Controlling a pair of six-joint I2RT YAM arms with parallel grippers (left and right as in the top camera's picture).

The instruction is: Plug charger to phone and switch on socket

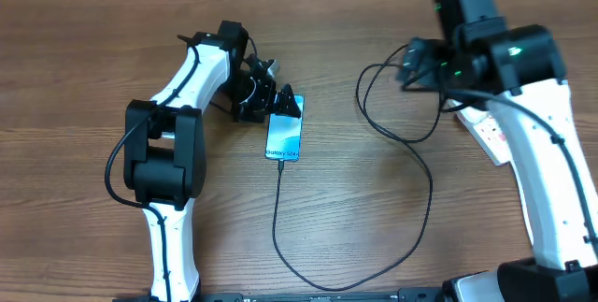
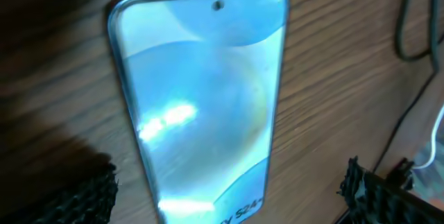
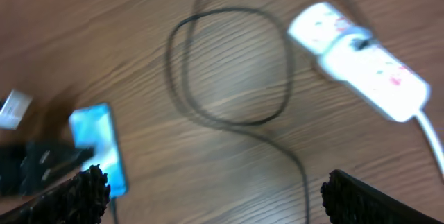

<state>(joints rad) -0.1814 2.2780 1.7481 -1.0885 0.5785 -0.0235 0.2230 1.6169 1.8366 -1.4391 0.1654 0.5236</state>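
Note:
The phone (image 1: 284,137) lies flat on the wooden table, its blue screen up and dark text at its near short edge. The black charger cable (image 1: 425,185) meets that edge, runs toward the table front, curves back and loops near the socket (image 1: 490,134), a white strip partly under my right arm. My left gripper (image 1: 278,104) is open over the phone's far end. In the left wrist view its fingers (image 2: 229,196) straddle the phone (image 2: 201,106) without touching it. My right gripper (image 3: 222,200) is open and empty above the cable loop (image 3: 229,64), with the socket (image 3: 361,64) ahead.
The socket's thick white cord (image 3: 433,141) leaves at the right. The phone also shows in the right wrist view (image 3: 100,144), next to my left gripper's black fingers. The black cable lies between the two arms.

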